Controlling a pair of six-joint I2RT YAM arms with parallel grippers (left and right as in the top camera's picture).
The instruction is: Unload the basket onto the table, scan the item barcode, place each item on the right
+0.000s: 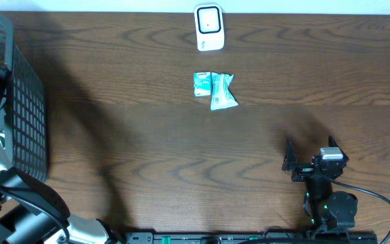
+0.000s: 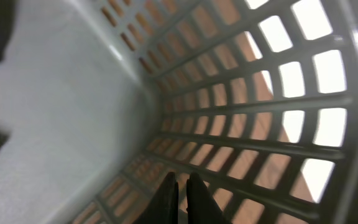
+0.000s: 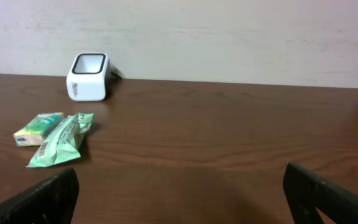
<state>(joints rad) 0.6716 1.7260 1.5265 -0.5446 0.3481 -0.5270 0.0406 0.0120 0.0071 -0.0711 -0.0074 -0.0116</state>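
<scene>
The items to scan lie mid-table: a green pouch [image 1: 223, 93] and a smaller teal packet [image 1: 202, 83], side by side and touching. Just beyond them, near the table's far edge, stands the white barcode scanner [image 1: 208, 28]. In the right wrist view the scanner window faces up and slightly toward the arm.

The right gripper [image 3: 182, 193] hovers low over the bare table [image 1: 147, 142], well short of the packets, with its fingers spread wide and nothing between them. The left gripper [image 2: 182, 196] is down inside the grey mesh basket [image 1: 26, 102] at the table's left end. Its fingers are pressed together on nothing, with the tips close to the basket's lattice wall. Dark shapes at the left edge of the left wrist view may be other goods in the basket, but they are too cropped to name.

Several things could go wrong from here:
- **Double pick:** because the two packets touch, a grip on one could drag or lift the other.
- **Slipping grip:** the pouch looks thin and lies flat, so the fingers may skid over it instead of getting under it.
- **Hidden barcode:** no barcode is legible from here, so the item may reach the scanner with the wrong face toward it.
- **Knocked scanner:** the scanner looks light, and a careless approach could push it over.
- **Snagged fingers:** raising the left arm carelessly could catch its fingers in the mesh.
</scene>
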